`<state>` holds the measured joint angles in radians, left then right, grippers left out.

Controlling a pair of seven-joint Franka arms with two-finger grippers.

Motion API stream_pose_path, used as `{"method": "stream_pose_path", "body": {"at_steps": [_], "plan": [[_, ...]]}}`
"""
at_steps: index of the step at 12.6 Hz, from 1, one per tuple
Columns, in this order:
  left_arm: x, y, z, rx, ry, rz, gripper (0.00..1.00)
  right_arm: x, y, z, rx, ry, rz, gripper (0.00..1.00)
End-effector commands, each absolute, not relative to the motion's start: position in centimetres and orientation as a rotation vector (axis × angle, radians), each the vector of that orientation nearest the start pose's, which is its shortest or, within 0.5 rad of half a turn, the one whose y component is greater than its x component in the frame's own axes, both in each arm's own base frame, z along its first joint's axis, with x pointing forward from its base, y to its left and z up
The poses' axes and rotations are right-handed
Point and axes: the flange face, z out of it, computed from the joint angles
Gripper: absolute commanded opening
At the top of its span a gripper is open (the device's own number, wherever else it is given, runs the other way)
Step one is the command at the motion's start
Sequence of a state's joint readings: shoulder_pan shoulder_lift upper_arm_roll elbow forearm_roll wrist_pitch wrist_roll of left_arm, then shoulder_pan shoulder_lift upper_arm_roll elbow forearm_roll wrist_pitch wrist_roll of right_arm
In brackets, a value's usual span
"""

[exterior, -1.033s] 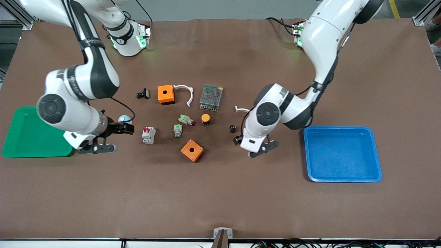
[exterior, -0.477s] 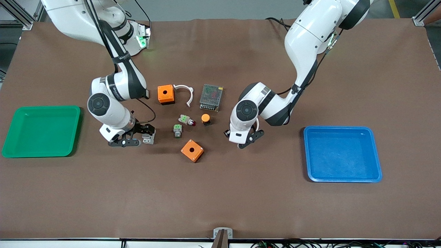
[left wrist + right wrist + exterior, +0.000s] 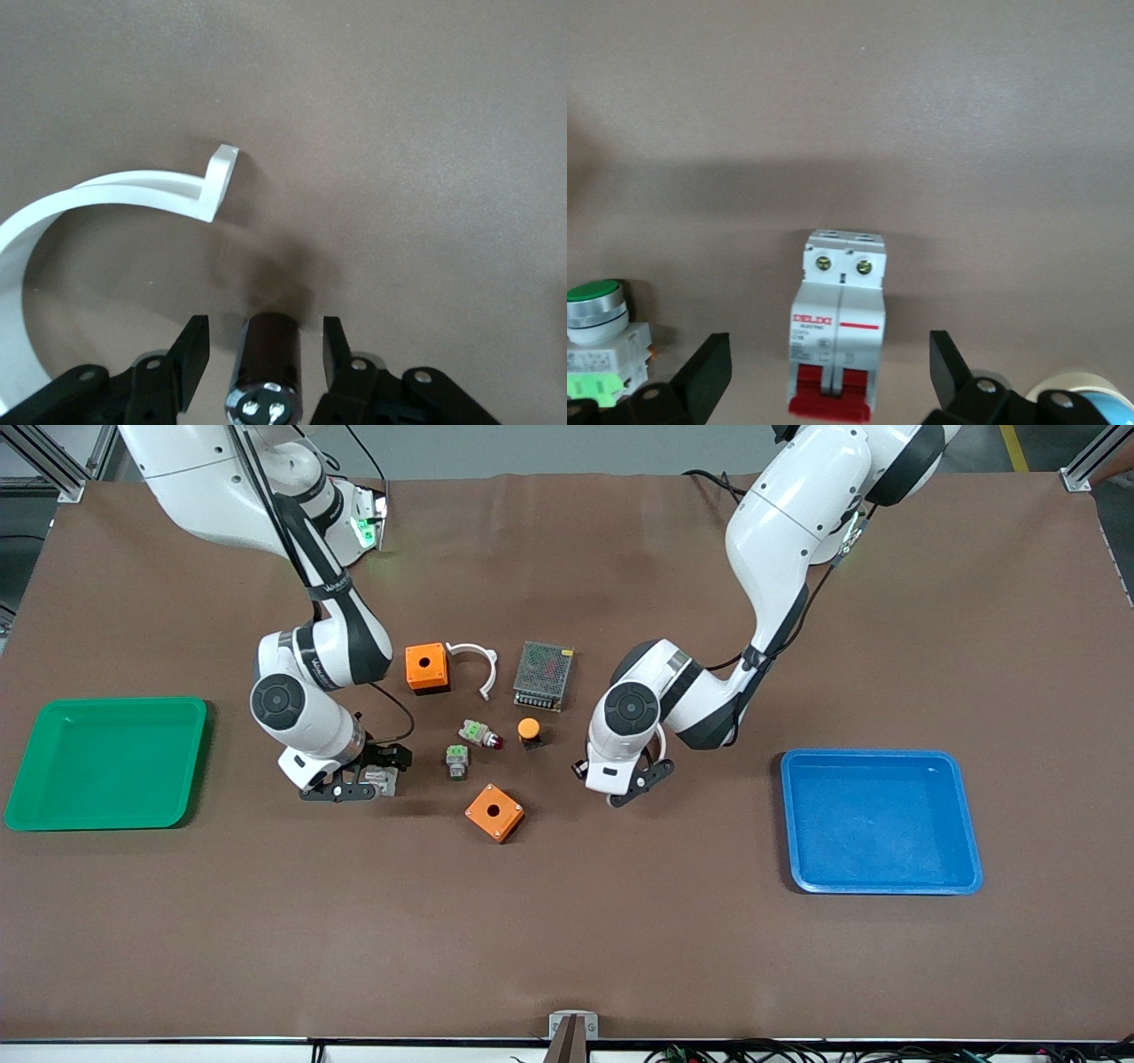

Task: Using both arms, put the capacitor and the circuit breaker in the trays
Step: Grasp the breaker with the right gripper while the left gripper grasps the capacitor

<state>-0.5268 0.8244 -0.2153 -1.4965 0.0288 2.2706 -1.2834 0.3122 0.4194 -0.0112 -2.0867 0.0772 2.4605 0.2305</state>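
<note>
Both grippers spread: capacitor [image 3: 265, 367] between left gripper [image 3: 265, 347] fingers; circuit breaker [image 3: 838, 322] between right gripper [image 3: 830, 376] fingers

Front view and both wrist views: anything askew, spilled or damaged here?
Nothing stands out. The capacitor lies between the open left gripper's fingers, the circuit breaker between the open right gripper's. Both trays, green and blue, hold nothing.

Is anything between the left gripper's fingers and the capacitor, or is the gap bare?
Bare. In the left wrist view the capacitor lies between the open left gripper's fingers, only brown table on each side. The white curved clip lies clear of it.
</note>
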Motion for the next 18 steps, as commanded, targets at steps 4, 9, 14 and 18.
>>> {"method": "stream_pose_path", "body": {"at_steps": [4, 9, 14, 18], "plan": [[53.1, -47.2, 17.8, -3.037, -0.949, 0.196, 0.44, 55.6, 17.5, 21.8, -3.1, 0.015, 0.074, 0.37], [54.7, -46.3, 20.4, -3.056, -0.978, 0.157, 0.01, 56.2, 17.0, 23.2, -3.095, 0.024, 0.058, 0.16], [59.3, -41.4, 27.6, -3.062, -0.988, -0.059, 0.01, 59.3, 8.8, 34.3, -3.079, 0.113, 0.22, 0.17], [62.8, -34.8, 31.6, -3.101, -0.744, -0.082, 0.0, 60.8, -4.5, 40.2, -3.046, 0.095, 0.352, 0.16]]}}
